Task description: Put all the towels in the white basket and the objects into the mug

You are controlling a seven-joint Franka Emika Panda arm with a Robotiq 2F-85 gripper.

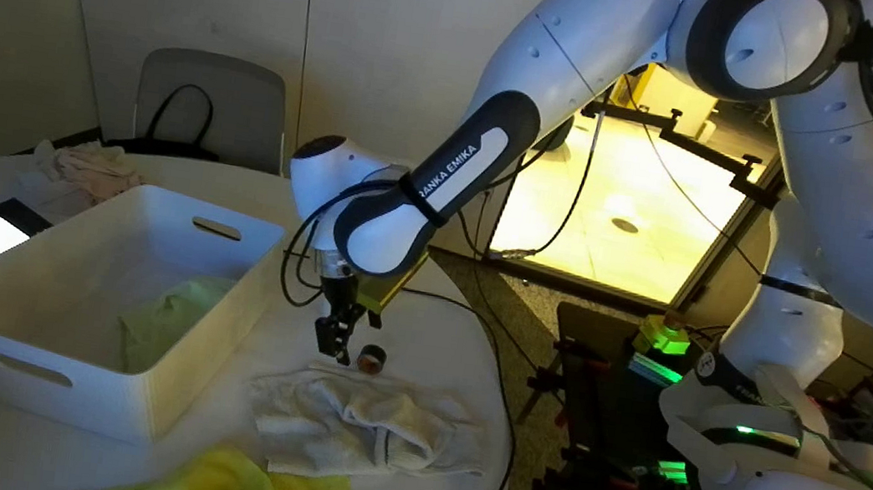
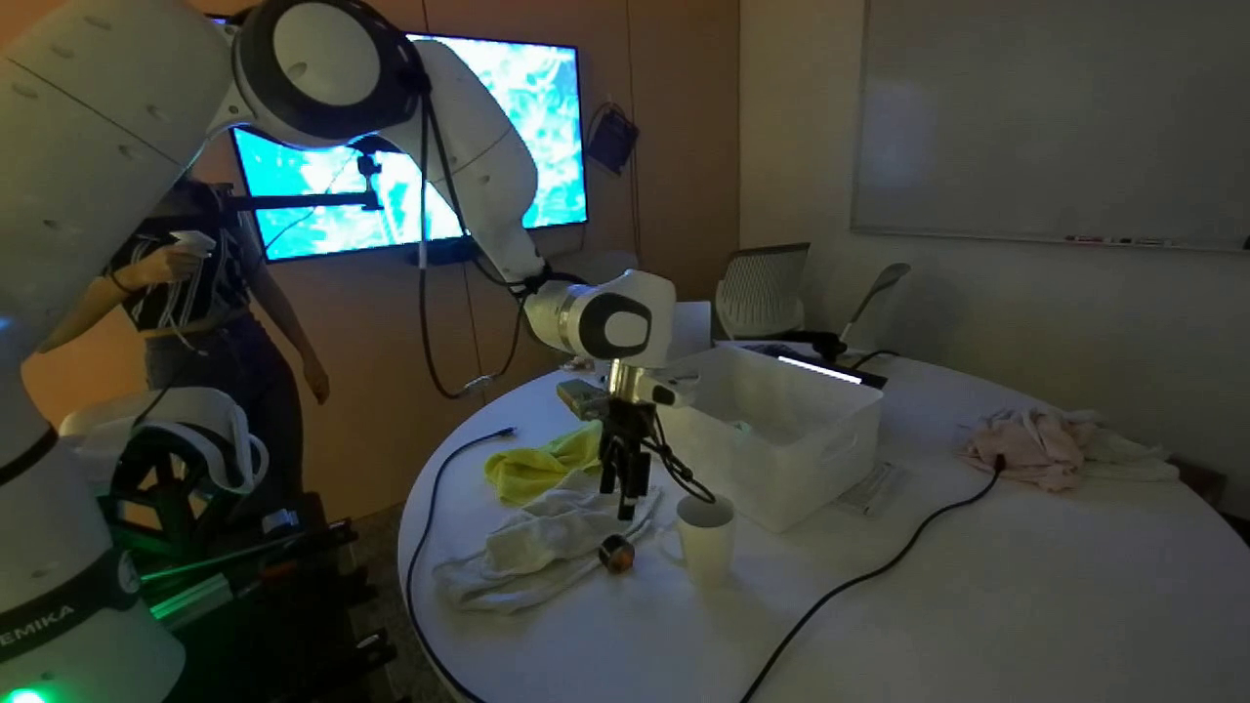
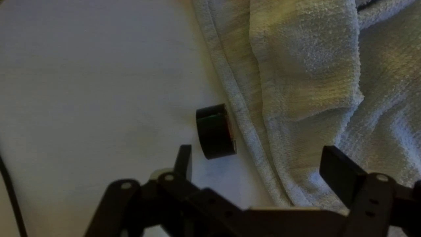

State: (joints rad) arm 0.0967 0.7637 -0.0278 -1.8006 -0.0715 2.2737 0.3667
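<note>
Backing the round white table [image 2: 928, 635] in an exterior view: whiteboard [image 2: 1055, 127] at two o'clock.
Mug [image 2: 707, 542]: upright, handle toward nine; basket [image 2: 771, 469] at one.
Off-white towel [image 2: 537, 547]: long axis eight to two; cylinder [image 2: 616, 554] beside at three, yellow towel [image 2: 540, 465] at twelve.
Green towel [image 1: 169, 324]: inside basket, partly hidden.
Gripper [image 3: 258, 158]: fingers apart near cylinder.

In an exterior view, whiteboard [image 2: 1055, 122] mounted upper right; lit screen [image 2: 549, 107], upper left. In an exterior view, grey chair [image 1: 245, 110] left, yellow-lit floor [image 1: 619, 186] right of centre.
</note>
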